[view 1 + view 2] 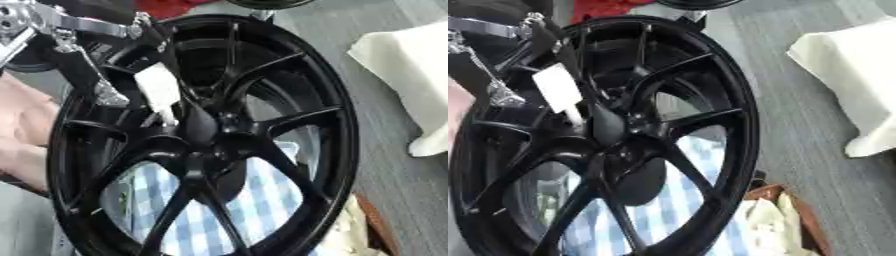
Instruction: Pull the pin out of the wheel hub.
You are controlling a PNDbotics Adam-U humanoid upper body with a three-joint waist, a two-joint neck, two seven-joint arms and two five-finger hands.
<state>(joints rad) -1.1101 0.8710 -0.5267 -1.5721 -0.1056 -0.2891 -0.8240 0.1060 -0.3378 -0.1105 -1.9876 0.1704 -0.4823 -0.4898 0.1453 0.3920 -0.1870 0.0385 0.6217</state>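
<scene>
Up at about ten o'clock, the left hand (105,75) reaches in from the upper left, its black and silver fingers curled down into the wheel and open beside a white pin (160,90), a pale flat-sided piece whose thin lower end points toward the centre. The pin sits at roughly eleven o'clock from the hub (210,142), slanting between two spokes, its tip just beside the dark hub centre; whether the tip remains seated in a hole cannot be told. Around it stands the black wheel (741,125), tilted, with blue checked cloth (262,200) showing through its lower spokes at six o'clock. A white cloth (842,60) lies at two o'clock, well apart. The right hand shows in neither view. By my reading the grasp is not yet made and the pulling step is still to come; the next move calls for closing on the pin, then drawing it back along its own slant, away from the hub, without catching a spoke
</scene>
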